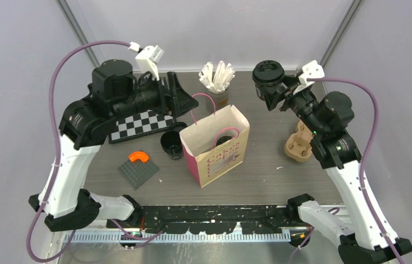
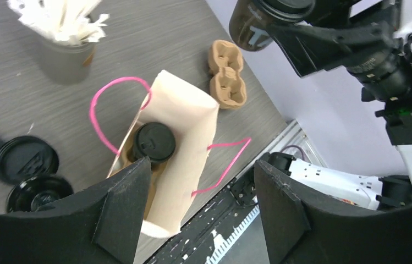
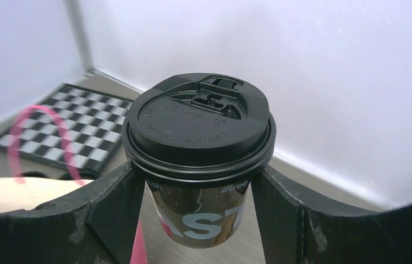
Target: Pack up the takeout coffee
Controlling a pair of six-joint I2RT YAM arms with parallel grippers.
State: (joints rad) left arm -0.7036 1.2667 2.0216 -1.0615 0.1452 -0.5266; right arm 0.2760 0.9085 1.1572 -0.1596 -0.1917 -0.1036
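My right gripper is shut on a black takeout coffee cup with its lid on, held in the air at the back right, above the table. A second lidded coffee cup stands inside the open pink paper bag in the middle of the table. Left of the bag, an open black cup stands without a lid, and a loose black lid lies beside it. My left gripper hangs open and empty high above the bag's left side.
A grey cup of white wrapped sticks stands behind the bag. A brown pulp cup carrier lies at the right under my right arm. A checkerboard and a grey plate with an orange piece lie at the left.
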